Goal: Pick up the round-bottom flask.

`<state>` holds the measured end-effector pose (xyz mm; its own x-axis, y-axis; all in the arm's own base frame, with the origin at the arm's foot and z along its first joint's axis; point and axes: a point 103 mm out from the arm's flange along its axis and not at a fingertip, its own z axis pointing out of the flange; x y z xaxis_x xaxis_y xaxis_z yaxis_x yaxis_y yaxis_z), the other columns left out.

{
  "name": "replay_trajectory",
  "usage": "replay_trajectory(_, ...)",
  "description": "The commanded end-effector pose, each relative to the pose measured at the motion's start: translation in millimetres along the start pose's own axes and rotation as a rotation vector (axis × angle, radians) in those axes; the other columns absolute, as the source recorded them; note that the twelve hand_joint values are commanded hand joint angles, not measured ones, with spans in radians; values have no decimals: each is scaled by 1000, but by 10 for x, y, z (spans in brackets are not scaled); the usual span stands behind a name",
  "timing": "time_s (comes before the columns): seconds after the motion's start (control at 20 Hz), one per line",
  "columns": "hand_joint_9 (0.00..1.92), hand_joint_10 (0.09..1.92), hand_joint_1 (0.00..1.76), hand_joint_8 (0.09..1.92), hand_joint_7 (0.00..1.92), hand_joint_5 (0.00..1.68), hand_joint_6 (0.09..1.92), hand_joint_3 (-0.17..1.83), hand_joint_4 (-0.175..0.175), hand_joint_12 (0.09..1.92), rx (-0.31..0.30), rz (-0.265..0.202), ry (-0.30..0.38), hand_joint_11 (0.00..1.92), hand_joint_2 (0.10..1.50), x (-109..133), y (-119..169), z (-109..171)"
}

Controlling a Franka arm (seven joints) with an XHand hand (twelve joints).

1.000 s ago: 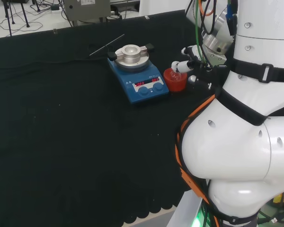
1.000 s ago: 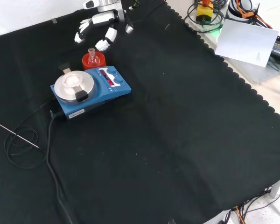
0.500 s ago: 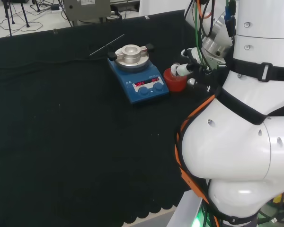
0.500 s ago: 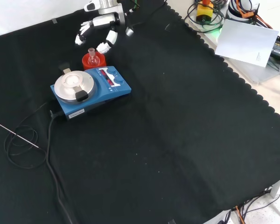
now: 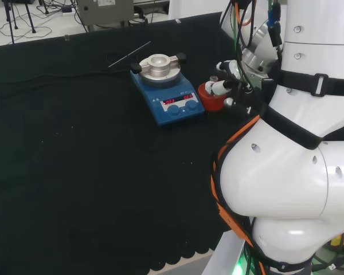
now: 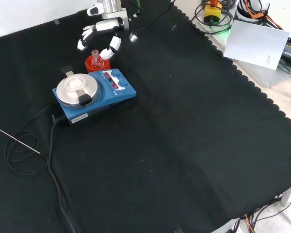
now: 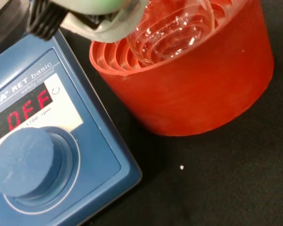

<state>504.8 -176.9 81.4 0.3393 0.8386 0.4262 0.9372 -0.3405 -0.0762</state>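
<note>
Fingers (image 6: 82, 42) are spreading around the round-bottom flask (image 6: 96, 60), which is sitting neck-up in its red ribbed stand (image 5: 212, 95) just beside the blue stirrer plate (image 6: 94, 93). Your hand (image 6: 103, 34) is hanging open over the stand, gripping nothing. You are facing 2 remaining steps, by my reading: closing on the flask, then lifting.

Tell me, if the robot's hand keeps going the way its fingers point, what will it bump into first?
Probably the round-bottom flask in its red ribbed stand. The hand reaches toward it with relaxed fingers on either side of the neck. Just past it sits the blue hotplate, though depth is hard to judge.
</note>
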Motion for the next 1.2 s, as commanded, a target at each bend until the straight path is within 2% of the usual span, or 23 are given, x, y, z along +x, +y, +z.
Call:
replay_trajectory(0.05, 455, 721, 954, 681, 294, 691, 263, 683, -62, 1363, -29, -4, 8, 0, 614, 10, 15, 23)
replay_trajectory(0.2, 464, 721, 959, 683, 301, 646, 559, 696, -65, 1379, -40, -5, 3, 0, 613, 13, 26, 23)
replay_trajectory(0.3, 468, 723, 961, 687, 307, 660, 649, 701, -66, 1383, -47, -4, -5, 0, 615, 30, 19, 34)
replay_trajectory(0.95, 486, 725, 976, 695, 323, 689, 751, 709, -70, 1401, -64, -8, -2, 1, 620, 35, 62, 34)
replay_trajectory(1.2, 493, 727, 989, 701, 336, 772, 787, 712, -79, 1403, -75, -16, -7, 10, 627, 52, 60, 35)
